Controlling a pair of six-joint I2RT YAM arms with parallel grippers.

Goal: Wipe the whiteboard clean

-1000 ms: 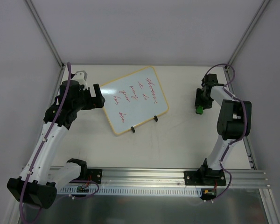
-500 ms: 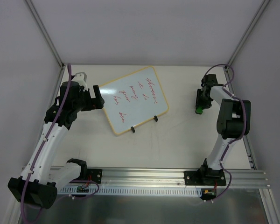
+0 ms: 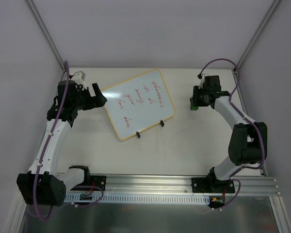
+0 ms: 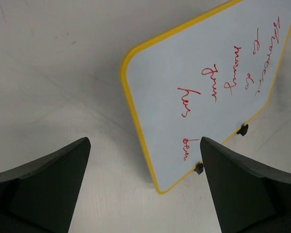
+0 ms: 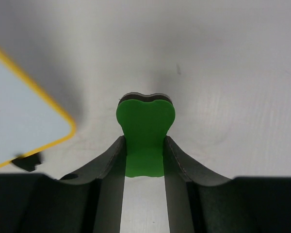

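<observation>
The whiteboard (image 3: 138, 104) lies tilted mid-table, yellow-framed, with red handwriting (image 3: 141, 99) and two black feet on its near edge. In the left wrist view the whiteboard (image 4: 203, 87) fills the upper right, its corner between my fingers. My left gripper (image 3: 101, 95) stands open just off the board's left corner, nothing in it; it shows as the left gripper (image 4: 144, 145) in its wrist view. My right gripper (image 3: 196, 101) hovers right of the board, shut on a small green eraser (image 5: 145, 128). The same right gripper (image 5: 144, 141) sees the board's corner (image 5: 24, 126) at left.
An aluminium rail (image 3: 155, 187) carrying both arm bases runs along the near edge. Grey enclosure walls with metal posts (image 3: 48, 36) close in the back and sides. Purple cables loop off both arms.
My right gripper has closed on the green eraser and carried it left and toward the back, off the table. The left arm has drawn back slightly toward the left wall, still open.
</observation>
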